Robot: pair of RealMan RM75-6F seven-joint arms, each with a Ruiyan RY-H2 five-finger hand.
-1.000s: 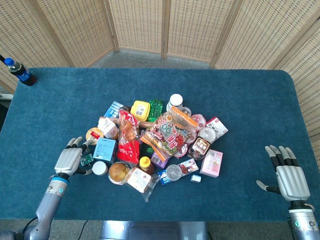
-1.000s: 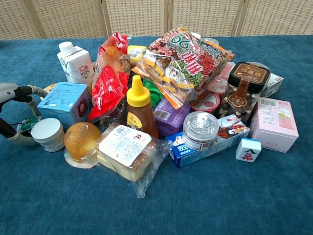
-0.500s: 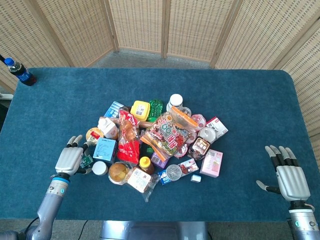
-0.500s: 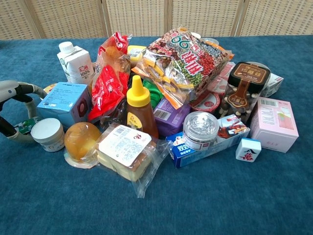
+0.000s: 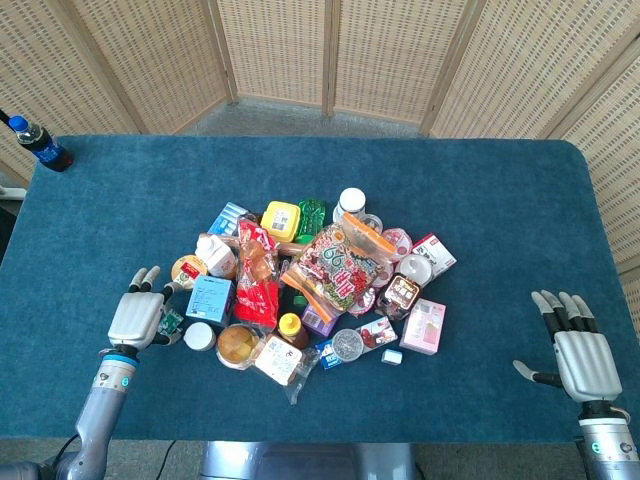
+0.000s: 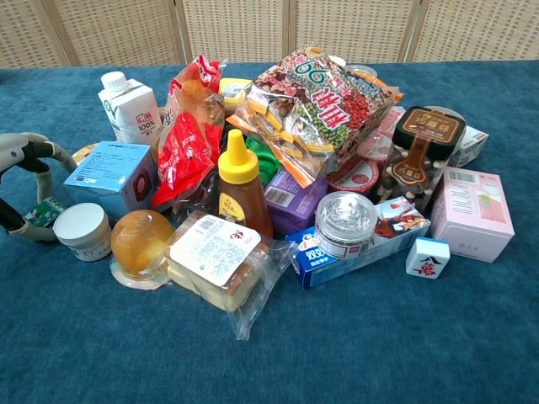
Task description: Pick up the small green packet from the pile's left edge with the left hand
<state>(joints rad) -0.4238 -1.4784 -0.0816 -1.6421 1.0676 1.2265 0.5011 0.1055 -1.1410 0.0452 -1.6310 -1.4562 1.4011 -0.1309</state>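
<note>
I have my left hand (image 5: 135, 320) closed around the small green packet (image 5: 171, 322), pinched between thumb and fingers just left of the blue box (image 5: 210, 299), to lift it without disturbing that box, while my right hand (image 5: 580, 358) rests with fingers spread, far right of it.

Open blue table (image 5: 120, 200) lies all around the pile, widest on the left and right sides and toward the screens. On the pile's left edge the way in is tight: the blue box (image 5: 210, 298), the white-lidded tub (image 5: 199, 336) and the round tin (image 5: 187, 270) crowd close together, the milk carton (image 6: 130, 105) rising behind them.
</note>
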